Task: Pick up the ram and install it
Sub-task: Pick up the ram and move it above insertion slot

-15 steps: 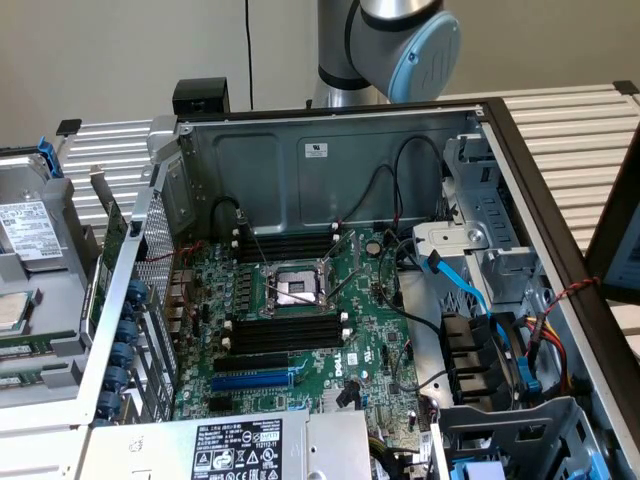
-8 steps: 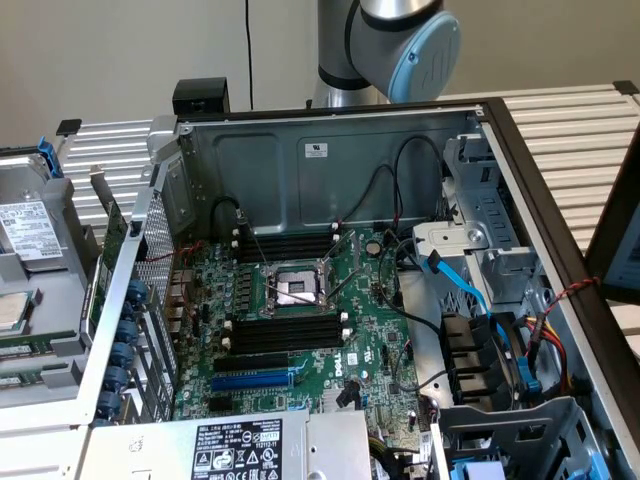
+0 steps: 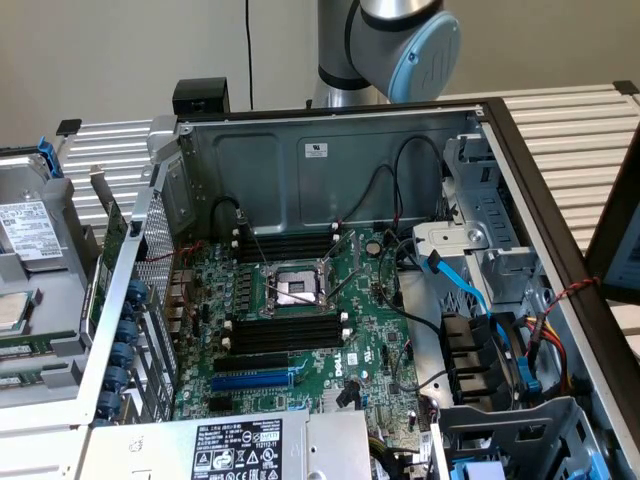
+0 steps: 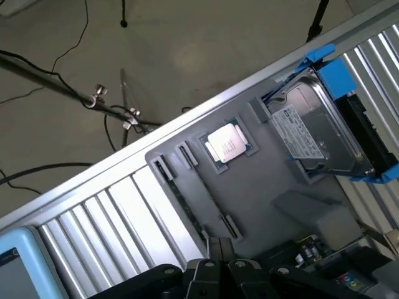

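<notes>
Wrist view, left to right: the ram [image 4: 188, 205] stands on edge in a holder of the grey tray [image 4: 280, 187], a silver processor [image 4: 227, 142] sits just beside it, and then comes a hard drive [image 4: 318, 134] in a blue bracket. The gripper [image 4: 217, 250] hangs near the ram's end, fingers together (whether they touch it I cannot tell). Exterior view: the motherboard [image 3: 310, 400] lies in the open case [image 3: 270, 170].

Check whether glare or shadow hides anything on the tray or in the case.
Exterior view: even light over the motherboard, only a small glint on the CPU socket. Wrist view: glare washes out the processor on the gray tray; the ram in its groove reads as a thin dark line.
</notes>
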### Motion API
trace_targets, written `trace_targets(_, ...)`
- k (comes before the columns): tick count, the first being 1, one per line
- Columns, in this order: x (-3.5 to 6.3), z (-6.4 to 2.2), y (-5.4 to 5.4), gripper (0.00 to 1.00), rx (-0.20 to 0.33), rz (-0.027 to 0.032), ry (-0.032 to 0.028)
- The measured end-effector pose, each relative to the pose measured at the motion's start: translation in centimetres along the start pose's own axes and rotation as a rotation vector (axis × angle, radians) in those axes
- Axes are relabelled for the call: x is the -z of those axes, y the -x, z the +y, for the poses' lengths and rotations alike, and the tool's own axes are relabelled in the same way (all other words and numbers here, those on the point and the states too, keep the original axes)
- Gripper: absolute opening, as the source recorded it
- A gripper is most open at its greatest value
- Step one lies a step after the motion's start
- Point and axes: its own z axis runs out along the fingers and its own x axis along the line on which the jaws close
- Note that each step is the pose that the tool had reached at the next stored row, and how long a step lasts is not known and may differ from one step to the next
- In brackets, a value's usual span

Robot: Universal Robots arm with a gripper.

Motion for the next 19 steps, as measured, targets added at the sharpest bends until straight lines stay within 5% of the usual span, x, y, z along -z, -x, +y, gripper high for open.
trace_targets(19, -0.11, 0.17, -0.1, 0.11, 0.327, 0.0113, 0.0067)
